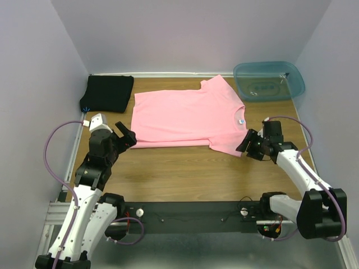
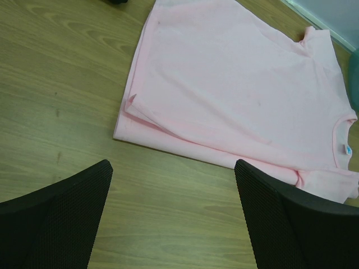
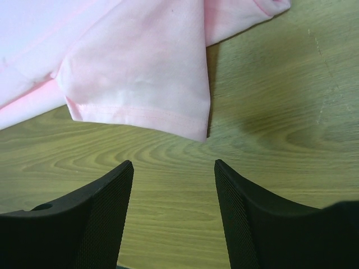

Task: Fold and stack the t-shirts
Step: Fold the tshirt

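The pink t-shirt (image 1: 188,117) lies spread on the wooden table, neck with blue label (image 1: 239,120) to the right, hem to the left. It also shows in the left wrist view (image 2: 235,89) and its near sleeve in the right wrist view (image 3: 140,73). The black t-shirt (image 1: 106,93) lies folded at the back left. My left gripper (image 1: 127,136) is open and empty, high above the table near the pink shirt's near left hem corner. My right gripper (image 1: 249,144) is open and empty, just short of the near sleeve.
A translucent blue-green plastic bin (image 1: 269,80) stands at the back right corner. Bare wooden table (image 1: 185,174) lies between the shirt and the arm bases. White walls close in the left, back and right sides.
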`<state>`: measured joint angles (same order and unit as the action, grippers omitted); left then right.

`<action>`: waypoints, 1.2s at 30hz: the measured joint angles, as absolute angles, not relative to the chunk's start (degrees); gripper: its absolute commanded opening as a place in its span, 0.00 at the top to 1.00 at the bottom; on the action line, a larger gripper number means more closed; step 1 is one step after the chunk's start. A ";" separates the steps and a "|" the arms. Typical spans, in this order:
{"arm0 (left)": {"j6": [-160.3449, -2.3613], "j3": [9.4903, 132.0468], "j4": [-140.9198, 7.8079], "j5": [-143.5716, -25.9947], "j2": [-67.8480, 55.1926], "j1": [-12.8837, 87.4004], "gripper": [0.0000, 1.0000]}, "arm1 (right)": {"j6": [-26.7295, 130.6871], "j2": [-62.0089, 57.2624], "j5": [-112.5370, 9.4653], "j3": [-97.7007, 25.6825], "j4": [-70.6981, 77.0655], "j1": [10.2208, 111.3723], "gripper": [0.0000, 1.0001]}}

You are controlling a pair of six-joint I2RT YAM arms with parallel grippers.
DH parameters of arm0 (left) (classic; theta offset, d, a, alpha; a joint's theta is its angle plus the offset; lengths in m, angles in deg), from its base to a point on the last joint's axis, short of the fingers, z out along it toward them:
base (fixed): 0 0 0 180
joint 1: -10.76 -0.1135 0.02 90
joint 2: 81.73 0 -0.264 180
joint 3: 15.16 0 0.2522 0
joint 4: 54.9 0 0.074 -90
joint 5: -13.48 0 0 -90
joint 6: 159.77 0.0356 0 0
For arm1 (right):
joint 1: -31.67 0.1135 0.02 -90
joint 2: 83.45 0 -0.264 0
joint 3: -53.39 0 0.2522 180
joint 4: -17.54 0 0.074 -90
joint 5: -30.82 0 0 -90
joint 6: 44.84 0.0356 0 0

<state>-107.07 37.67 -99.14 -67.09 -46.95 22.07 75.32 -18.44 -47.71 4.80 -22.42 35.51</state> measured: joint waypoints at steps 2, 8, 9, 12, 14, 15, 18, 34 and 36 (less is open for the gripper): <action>-107.03 37.67 -99.10 -67.29 -46.95 22.07 0.02 | 75.56 -19.82 -47.78 4.84 -22.31 35.51 0.32; -106.02 37.45 -98.18 -68.82 -46.80 22.09 0.02 | 76.56 -20.45 -47.95 6.39 -22.24 35.51 0.36; -105.87 37.45 -98.02 -69.12 -46.42 22.09 0.02 | 76.78 -20.41 -48.00 6.46 -22.37 35.51 0.37; -105.11 37.45 -96.98 -70.81 -44.26 22.09 0.03 | 77.76 -19.71 -48.41 6.48 -22.39 35.51 0.38; -104.80 37.43 -96.58 -71.90 -42.47 22.14 0.03 | 78.11 -18.72 -48.46 6.48 -22.42 35.51 0.38; -104.65 37.36 -96.10 -72.75 -41.44 22.16 0.03 | 78.29 -18.07 -48.48 6.48 -22.42 35.51 0.39; -104.45 36.60 -94.55 -75.46 -38.32 22.59 0.04 | 78.49 -16.19 -48.83 6.48 -22.44 35.51 0.40; -104.08 34.91 -91.05 -77.91 -36.24 22.90 0.04 | 79.91 -10.77 -49.48 7.29 -18.48 35.51 0.43; -104.06 34.78 -91.05 -78.11 -36.15 23.10 0.05 | 80.54 -11.29 -49.46 7.92 -17.63 35.51 0.43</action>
<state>-104.06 34.78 -91.05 -78.11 -36.15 23.10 80.54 -11.29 -49.46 7.92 -17.63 35.51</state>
